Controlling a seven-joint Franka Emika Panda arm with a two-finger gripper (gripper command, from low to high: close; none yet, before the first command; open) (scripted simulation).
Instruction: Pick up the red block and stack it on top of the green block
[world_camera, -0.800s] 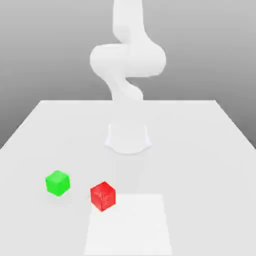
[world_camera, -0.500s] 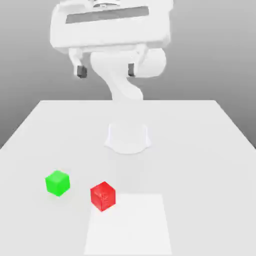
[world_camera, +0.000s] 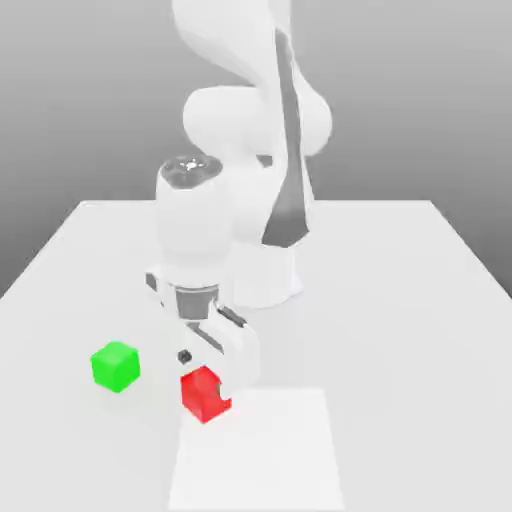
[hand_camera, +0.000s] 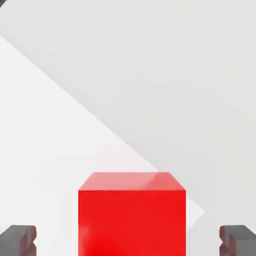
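Observation:
The red block rests on the white table, near its front edge. My gripper has come down over it and stands open, one finger on each side of the cube. In the hand view the red block sits between the two dark fingertips of my gripper, with a gap on either side. The green block sits apart on the table, toward the exterior view's left of the red one.
The arm's round base stands at the table's middle, behind the blocks. A lighter square patch marks the table surface by the front edge, just beside the red block.
The hand has dropped from high above the table down to the red block and now straddles it. Neither block has moved.

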